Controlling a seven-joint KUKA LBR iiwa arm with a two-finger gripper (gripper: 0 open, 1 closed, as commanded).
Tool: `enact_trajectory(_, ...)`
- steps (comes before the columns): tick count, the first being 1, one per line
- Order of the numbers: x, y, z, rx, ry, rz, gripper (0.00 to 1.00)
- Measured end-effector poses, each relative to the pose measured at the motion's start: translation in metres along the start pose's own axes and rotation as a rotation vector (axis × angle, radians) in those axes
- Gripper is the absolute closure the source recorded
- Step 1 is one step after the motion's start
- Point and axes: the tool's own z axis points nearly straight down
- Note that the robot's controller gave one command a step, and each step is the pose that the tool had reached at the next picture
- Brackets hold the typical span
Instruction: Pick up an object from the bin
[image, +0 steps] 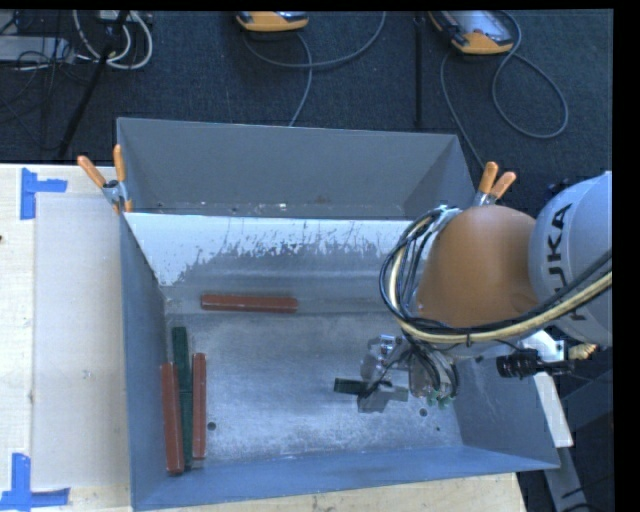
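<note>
Down at the gripper: the gripper (392, 385) hangs low over the bare floor of the bin (290, 180), near the right wall. I cannot tell if it is wide or shut. I see a dark green piece between its fingers.
Right beside it: the end of that piece (350, 386) pokes out to the left.
Nearest stick: a reddish-brown stick (248, 302) lies up and to the left of the gripper, apart from it, close to the back wall. Its long side runs left to right, along that wall.
Far sticks: a dark green stick (180, 362), a long brown stick (173, 430) and a short brown stick (199, 405) lie side by side, well off to the left by the left wall. Their long sides run front to back.
Room to move: the floor from the gripper to the sticks is bare. I think the walls next to the sticks are the tight spots.
</note>
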Motion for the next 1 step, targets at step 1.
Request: enact_trajectory(1,-0.0006,0.0146,-0.0568,0.000,0.003,-0.312,1.00)
